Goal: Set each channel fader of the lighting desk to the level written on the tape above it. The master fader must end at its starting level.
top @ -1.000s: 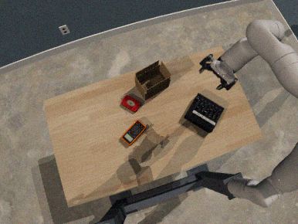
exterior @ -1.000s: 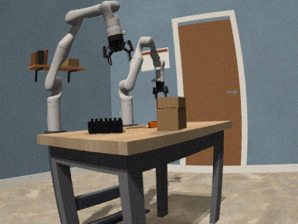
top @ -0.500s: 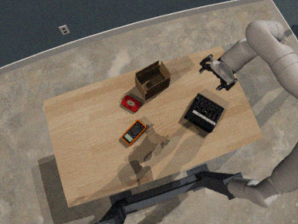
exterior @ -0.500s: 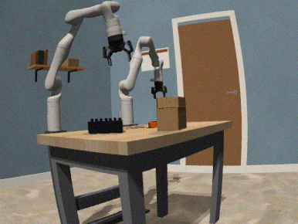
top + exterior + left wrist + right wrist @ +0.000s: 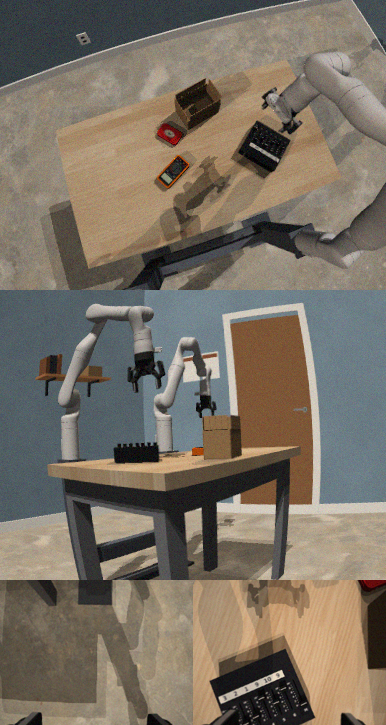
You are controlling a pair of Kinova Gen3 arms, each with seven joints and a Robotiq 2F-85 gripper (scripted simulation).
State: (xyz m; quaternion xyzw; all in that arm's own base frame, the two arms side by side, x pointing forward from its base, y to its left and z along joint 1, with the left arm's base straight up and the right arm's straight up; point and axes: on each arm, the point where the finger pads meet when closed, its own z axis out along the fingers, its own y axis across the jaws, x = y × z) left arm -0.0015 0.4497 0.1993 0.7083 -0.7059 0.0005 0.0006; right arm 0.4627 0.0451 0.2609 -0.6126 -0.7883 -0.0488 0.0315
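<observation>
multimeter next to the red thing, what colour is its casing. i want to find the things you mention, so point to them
Orange casing on the multimeter [image 5: 163,182] [image 5: 198,451], clearest in the top view.

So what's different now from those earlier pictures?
The right gripper came down and moved toward the lighting desk. It's open; nothing was grabbed or let go. The desk, box and multimeter stayed put.
</observation>
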